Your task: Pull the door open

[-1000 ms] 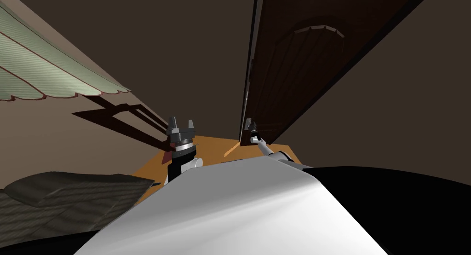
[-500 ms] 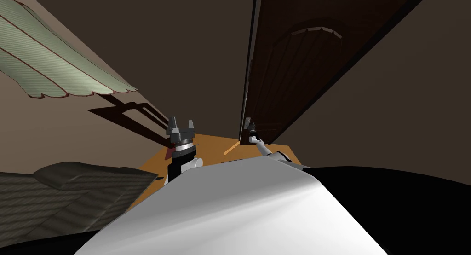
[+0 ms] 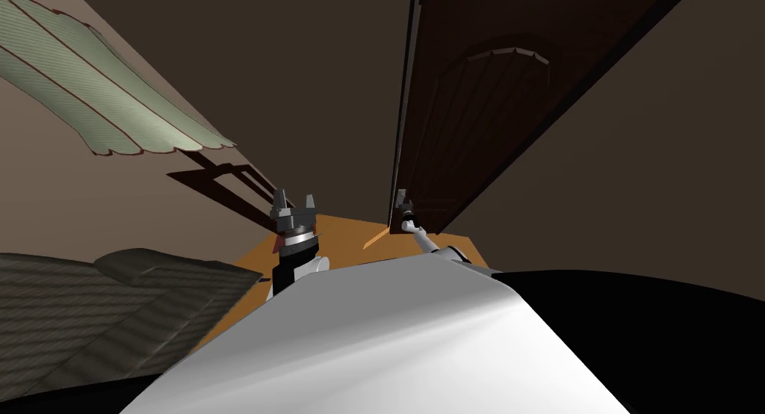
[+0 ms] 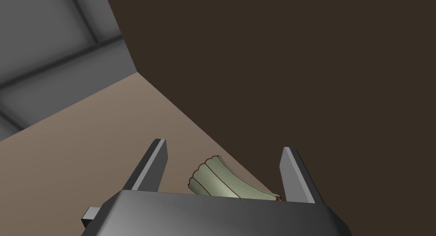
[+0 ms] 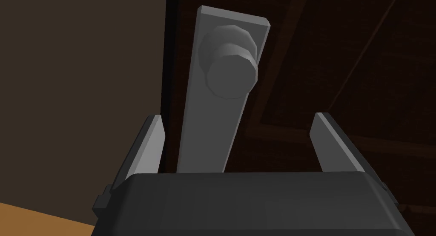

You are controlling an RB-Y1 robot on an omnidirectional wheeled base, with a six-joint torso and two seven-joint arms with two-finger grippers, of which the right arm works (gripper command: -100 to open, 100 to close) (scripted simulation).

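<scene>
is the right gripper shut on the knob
No, the fingers of the right gripper stand wide apart, with the knob beyond their tips, untouched.

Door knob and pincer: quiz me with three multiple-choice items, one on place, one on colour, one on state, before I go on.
1. The knob lies:
A) pressed between the pincer's fingers
B) ahead of the right pincer, beyond its fingertips
C) on the floor

2. The knob's backplate is:
A) gold
B) red
C) grey

3. The right pincer is:
A) open
B) shut on the knob
C) shut on nothing

Key:
1 B: the right wrist view shows the knob past both fingertips, untouched.
2 C: plate and knob are both grey against the dark brown door.
3 A: its fingers stand wide apart with nothing pressed between them.
</scene>
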